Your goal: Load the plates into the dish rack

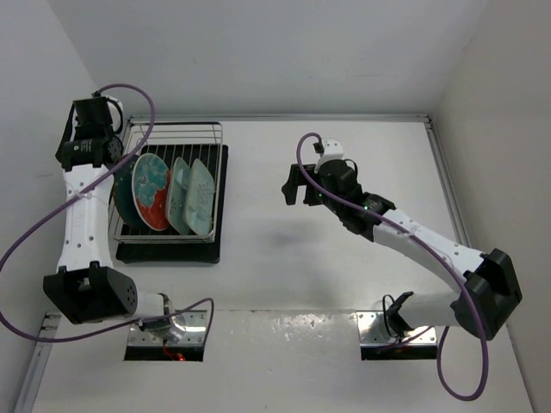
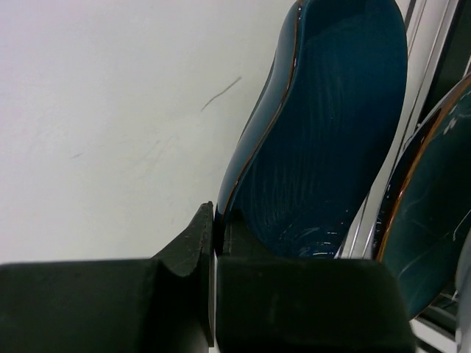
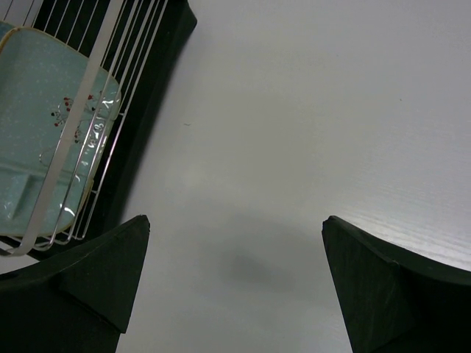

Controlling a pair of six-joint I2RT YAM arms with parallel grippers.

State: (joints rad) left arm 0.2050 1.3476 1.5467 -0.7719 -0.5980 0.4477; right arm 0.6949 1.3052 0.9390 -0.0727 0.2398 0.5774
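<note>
- Four plates stand on edge in the dish rack (image 1: 172, 129). From its left end to its right they are the dark teal round plate (image 1: 123, 202), the red plate with a light-blue pattern (image 1: 151, 191), the first mint plate (image 1: 180, 196) and the second mint plate (image 1: 201, 196).
- All four lean the same way, side by side between the rack's prongs, above its black drip tray (image 1: 220, 206).
- The fifth, the small dark-blue leaf plate (image 2: 324, 132), is upright at the rack's left end, just beside the dark teal round plate. A silver rack wire shows between the two.
- The left gripper (image 2: 214, 220) is clenched on the leaf plate's upper rim, with the edge pinched between its two black fingers.
- Whether the leaf plate already rests on the rack's wires cannot be told.
- The right gripper (image 3: 235, 220) is released and grasps nothing, its fingers spread wide. It hangs over the bare white table (image 1: 344, 284), well to the right of the rack.
</note>
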